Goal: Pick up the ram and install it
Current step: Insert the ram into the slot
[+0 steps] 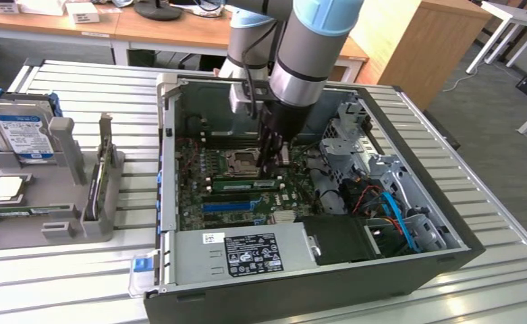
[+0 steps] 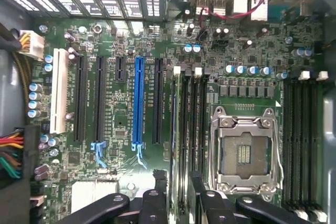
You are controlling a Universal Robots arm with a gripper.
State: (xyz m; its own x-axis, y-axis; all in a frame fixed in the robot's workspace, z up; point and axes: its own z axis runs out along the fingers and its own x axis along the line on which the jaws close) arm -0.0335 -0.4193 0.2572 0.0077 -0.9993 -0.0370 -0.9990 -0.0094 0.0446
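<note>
The ram point(image 1: 245, 183) is a long green stick standing in a motherboard slot beside the CPU socket point(image 1: 242, 162), inside the open computer case point(image 1: 443, 260). In the wrist view the ram point(image 2: 176, 129) shows edge-on as a thin strip running along a slot with white end clips. My gripper point(image 1: 270, 165) hangs straight down into the case just over the ram's end at the exterior view's right. Its black fingers point(image 2: 157, 203) stand on either side of the ram's edge with a gap around it, so my gripper point(image 2: 176, 195) is open.
A long blue expansion slot point(image 2: 138, 103) and black slots lie beside the ram slots. The power supply point(image 1: 245, 253) fills the case's near end; drive cages and cables point(image 1: 380, 196) line the exterior view's right. A grey fixture point(image 1: 56, 223) with a hard drive point(image 1: 20, 135) stands outside, left.
</note>
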